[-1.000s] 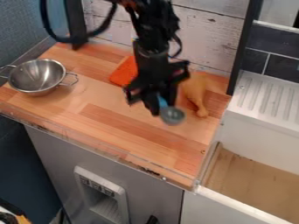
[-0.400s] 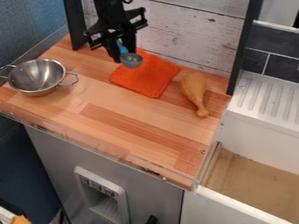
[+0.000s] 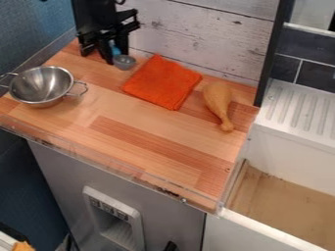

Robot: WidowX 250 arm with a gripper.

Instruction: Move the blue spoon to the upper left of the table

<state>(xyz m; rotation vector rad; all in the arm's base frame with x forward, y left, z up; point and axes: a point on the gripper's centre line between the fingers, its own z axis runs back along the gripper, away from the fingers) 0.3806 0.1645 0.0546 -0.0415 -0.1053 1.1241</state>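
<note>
Glossy metal colander (image 3: 41,86), matt orange cloth (image 3: 162,82), smooth wooden tabletop (image 3: 124,128), rough-looking white plank wall (image 3: 203,37).

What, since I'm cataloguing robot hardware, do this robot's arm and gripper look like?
The arm is black and blocky, with a short dark curve, perhaps a cable, beside it at the picture's top edge. The gripper is black too, with two fingers below an angular, jagged-edged bracket. I can make out no markings.
</note>
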